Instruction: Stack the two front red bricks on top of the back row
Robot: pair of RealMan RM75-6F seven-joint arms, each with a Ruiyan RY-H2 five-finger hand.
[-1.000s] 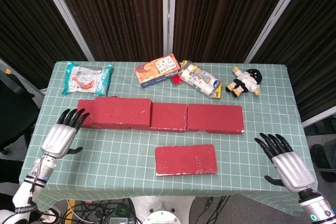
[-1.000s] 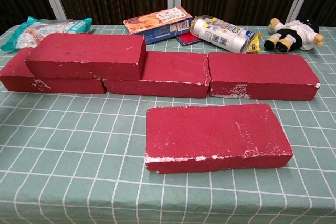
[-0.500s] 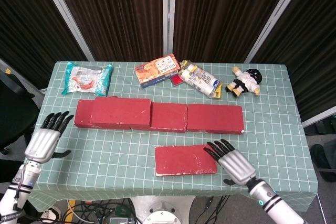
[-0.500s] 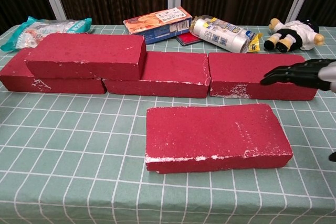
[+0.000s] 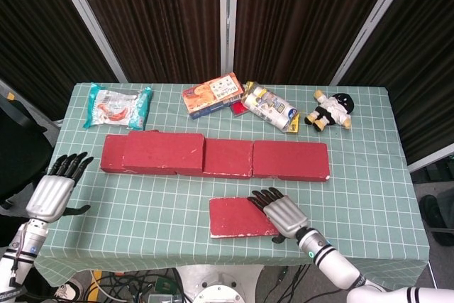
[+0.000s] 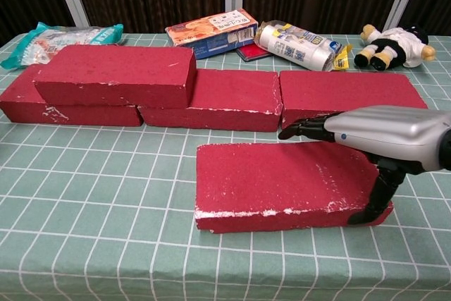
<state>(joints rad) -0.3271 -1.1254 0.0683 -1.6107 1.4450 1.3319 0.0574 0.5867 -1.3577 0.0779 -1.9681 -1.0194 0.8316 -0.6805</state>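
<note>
Green gridded tablecloth (image 5: 142, 211) bearing a back row of flat red foam-like bricks (image 5: 291, 160), one red brick already stacked (image 5: 163, 152) at its 9 o'clock end. Front red brick (image 5: 237, 216) lies alone at 6 o'clock — probably stiff, light, chalky; best taken across its short end. Right hand (image 5: 280, 212), off to 4 o'clock a second ago, now spans that end, thumb low; clamping cannot be confirmed. Left hand (image 5: 53, 188) has withdrawn, empty, fingers extended.
</note>
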